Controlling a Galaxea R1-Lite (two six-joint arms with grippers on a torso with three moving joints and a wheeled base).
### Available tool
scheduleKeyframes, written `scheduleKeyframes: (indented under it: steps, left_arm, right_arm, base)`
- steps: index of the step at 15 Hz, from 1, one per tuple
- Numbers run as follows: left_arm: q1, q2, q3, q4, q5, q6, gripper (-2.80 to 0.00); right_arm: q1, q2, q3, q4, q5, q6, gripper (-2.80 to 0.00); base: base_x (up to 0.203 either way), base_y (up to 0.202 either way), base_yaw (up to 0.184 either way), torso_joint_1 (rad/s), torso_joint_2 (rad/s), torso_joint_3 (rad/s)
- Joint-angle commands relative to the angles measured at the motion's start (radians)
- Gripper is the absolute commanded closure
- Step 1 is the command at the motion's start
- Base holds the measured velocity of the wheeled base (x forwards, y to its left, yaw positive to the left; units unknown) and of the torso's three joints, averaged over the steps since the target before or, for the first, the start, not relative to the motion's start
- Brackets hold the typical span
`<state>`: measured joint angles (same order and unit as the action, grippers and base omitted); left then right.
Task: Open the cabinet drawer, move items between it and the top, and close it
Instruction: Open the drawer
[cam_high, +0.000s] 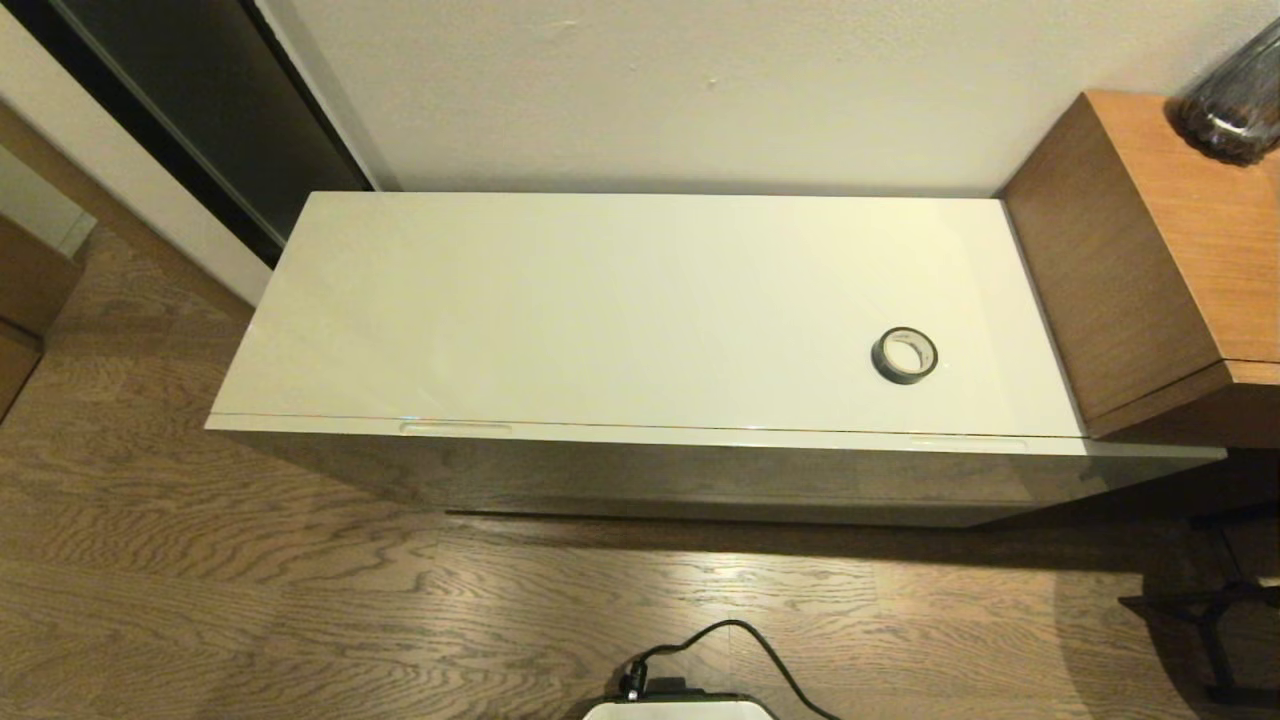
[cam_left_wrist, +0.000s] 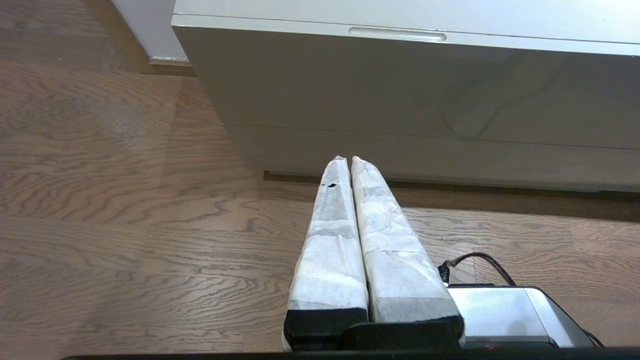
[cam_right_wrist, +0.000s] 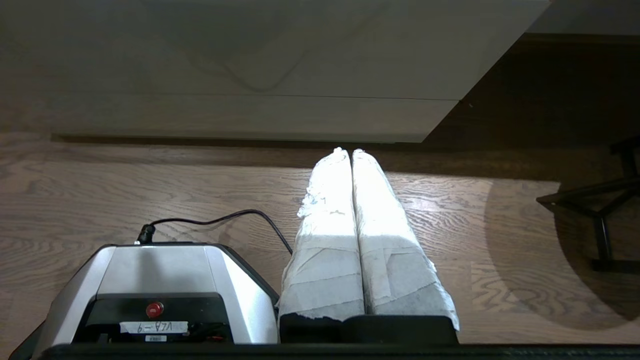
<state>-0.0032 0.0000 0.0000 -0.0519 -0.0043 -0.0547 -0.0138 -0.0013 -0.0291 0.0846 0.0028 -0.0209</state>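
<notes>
The glossy cream-white cabinet top (cam_high: 600, 310) carries a small black tape roll (cam_high: 904, 355) with a white core near its right end. Below its front edge the off-white drawer (cam_high: 700, 470) sits shut, with slot handles at left (cam_high: 455, 428) and right (cam_high: 968, 441). The white packet is out of view. My left gripper (cam_left_wrist: 346, 159) is shut and holds nothing, low over the floor in front of the drawer front (cam_left_wrist: 400, 80), whose left slot handle (cam_left_wrist: 397, 34) shows above. My right gripper (cam_right_wrist: 346, 150) is also shut on nothing, low before the cabinet's right end (cam_right_wrist: 300, 60). Neither arm shows in the head view.
A taller brown wooden unit (cam_high: 1150, 250) adjoins the cabinet's right end, with a dark glass vessel (cam_high: 1235, 100) on it. A dark metal stand (cam_high: 1215, 620) is on the floor at right. My base (cam_right_wrist: 150, 290) with a black cable (cam_high: 740, 650) is between the arms. A dark door panel (cam_high: 200, 110) is at left.
</notes>
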Motion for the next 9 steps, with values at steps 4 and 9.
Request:
scheduleKeyframes:
  steps: [4, 9]
  left_arm:
    - [0.000, 0.002, 0.000, 0.000, 0.000, -0.001, 0.00]
    - [0.000, 0.002, 0.000, 0.000, 0.000, -0.001, 0.00]
  right_arm:
    - [0.000, 0.000, 0.000, 0.000, 0.006, -0.008, 0.00]
    - [0.001, 0.000, -0.004, 0.000, 0.011, -0.071, 0.00]
  base:
    - [0.000, 0.000, 0.000, 0.000, 0.00, 0.000]
    - [0.000, 0.000, 0.000, 0.000, 0.00, 0.000]
